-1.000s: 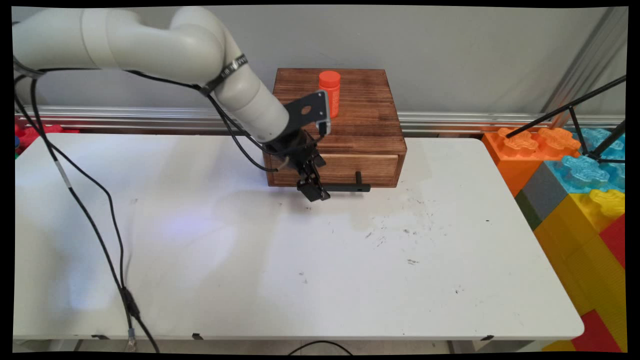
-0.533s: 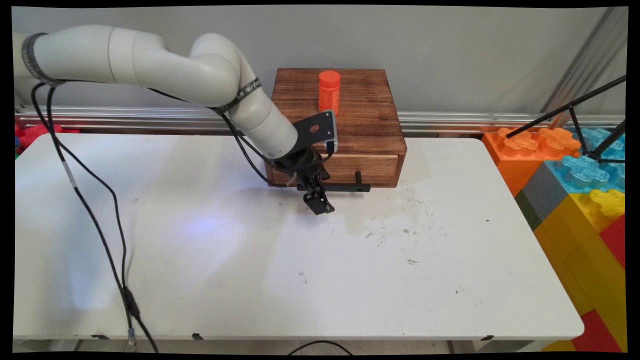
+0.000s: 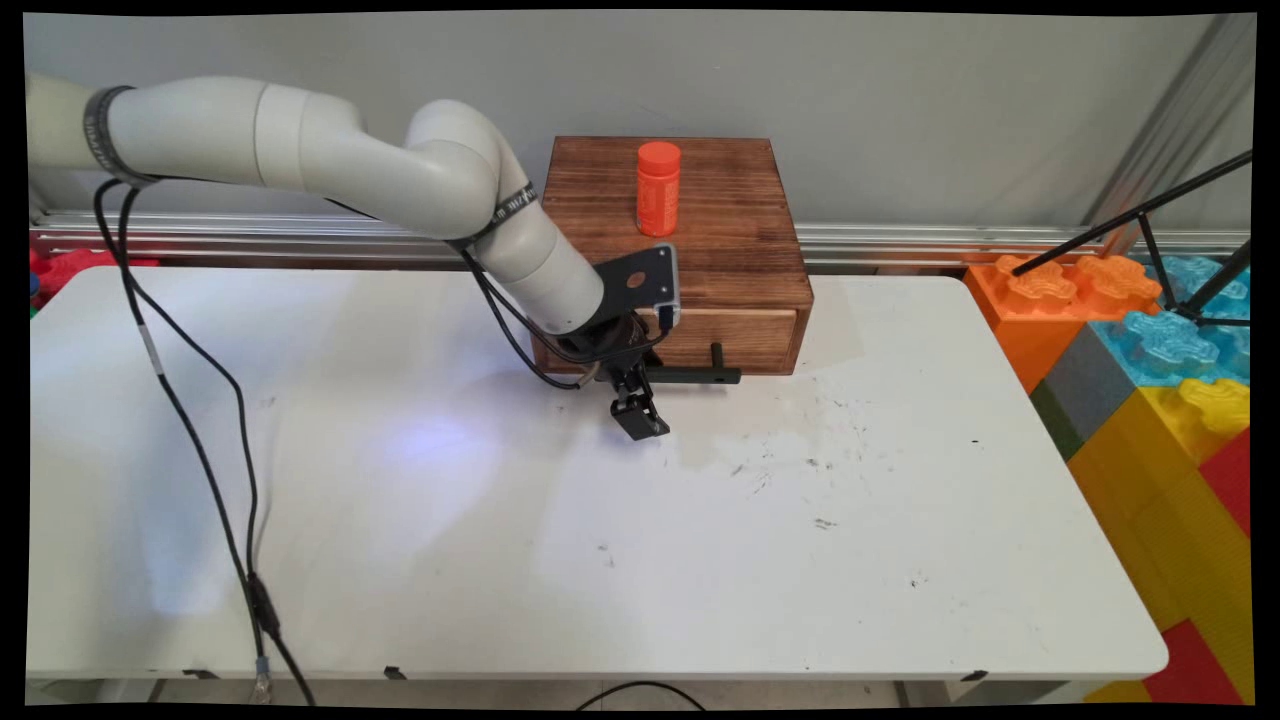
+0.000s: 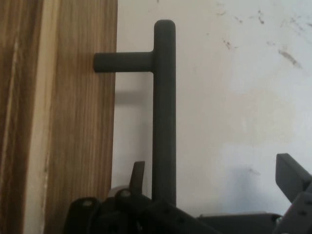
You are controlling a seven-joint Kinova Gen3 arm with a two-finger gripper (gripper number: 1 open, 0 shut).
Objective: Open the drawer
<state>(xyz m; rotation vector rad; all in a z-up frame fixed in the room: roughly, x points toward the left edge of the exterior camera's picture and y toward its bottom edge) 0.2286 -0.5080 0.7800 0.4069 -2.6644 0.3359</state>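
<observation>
A dark wooden box (image 3: 735, 250) stands at the table's far side, with an orange bottle (image 3: 658, 188) upright on its top. Its pale drawer front (image 3: 745, 335) carries a black bar handle (image 3: 700, 376) on short posts. My gripper (image 3: 640, 420) hangs just in front of the handle's left end, pointing down at the table. In the hand view the handle (image 4: 164, 112) runs up between the open fingers of the gripper (image 4: 214, 170), close to the left finger (image 4: 138, 173) and far from the right one (image 4: 292, 175). Nothing is gripped.
Large toy building blocks (image 3: 1150, 350) in orange, blue, yellow and red are stacked beyond the table's right edge, with a black tripod leg (image 3: 1130, 215) over them. Black cables (image 3: 190, 400) hang from the arm over the table's left side. The white table (image 3: 700, 560) bears small dark marks.
The arm has come down and the gripper has slid lower and a little to the right, in front of the handle's left end. Box, drawer and bottle have not moved.
</observation>
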